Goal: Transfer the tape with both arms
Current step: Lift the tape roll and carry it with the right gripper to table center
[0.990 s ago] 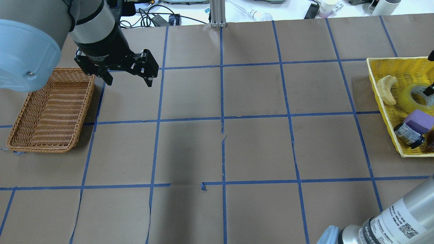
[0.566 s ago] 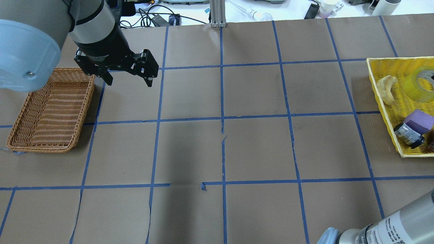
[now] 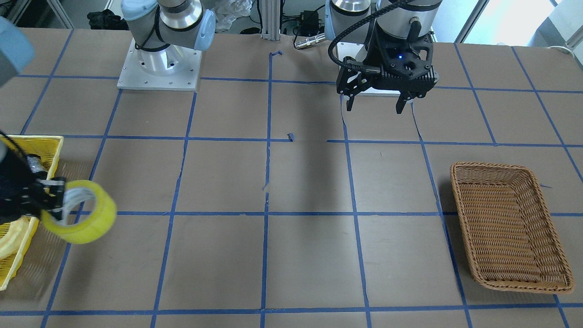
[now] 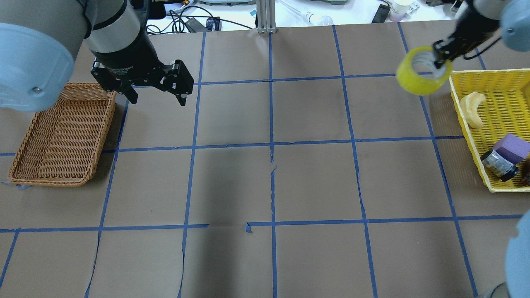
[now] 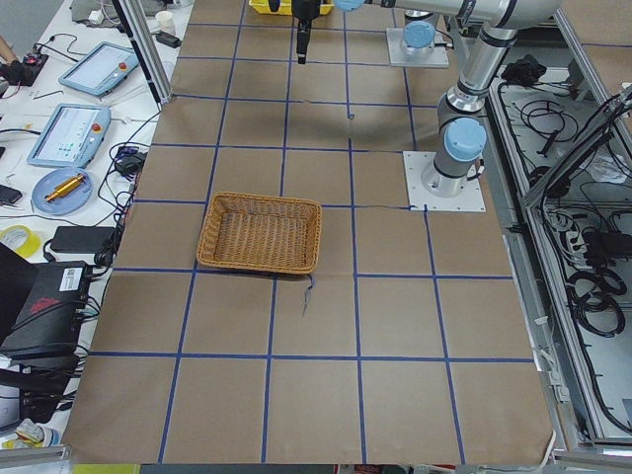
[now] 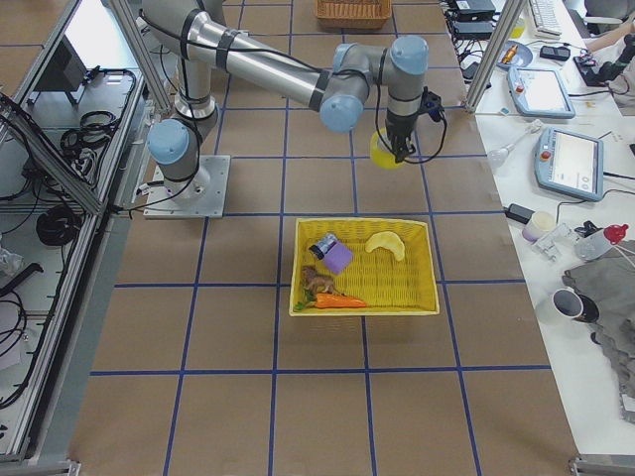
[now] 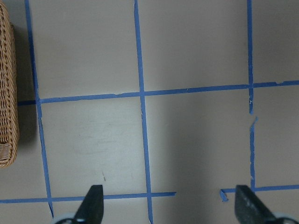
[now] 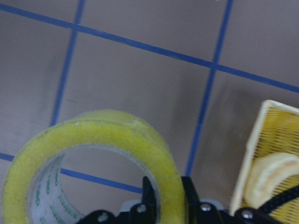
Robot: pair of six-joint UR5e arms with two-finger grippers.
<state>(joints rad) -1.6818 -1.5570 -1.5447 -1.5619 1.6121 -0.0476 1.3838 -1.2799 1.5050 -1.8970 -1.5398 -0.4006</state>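
The yellow tape (image 4: pixel 418 79) hangs in the air just left of the yellow basket (image 4: pixel 458 101), held upright by its wall. My right gripper (image 4: pixel 439 62) is shut on it, one finger inside the core and one outside. The grip shows close up in the right wrist view (image 8: pixel 167 189), where the tape (image 8: pixel 93 140) fills the lower left. In the front view the tape (image 3: pixel 86 218) is at the left edge. My left gripper (image 4: pixel 158 99) is open and empty, hovering beside the wicker basket (image 4: pixel 62 132); it also shows in the front view (image 3: pixel 375 108).
The yellow basket holds a banana-shaped piece (image 4: pixel 472 108), a purple block (image 4: pixel 511 148), a small silver-and-black roll (image 4: pixel 499 164) and a carrot (image 6: pixel 335 300). Blue tape lines grid the brown table. Cables and devices lie beyond the far edge.
My right gripper has lifted the yellow tape out of the yellow basket and carried it up and left, past the basket's rim. The left arm has not moved.
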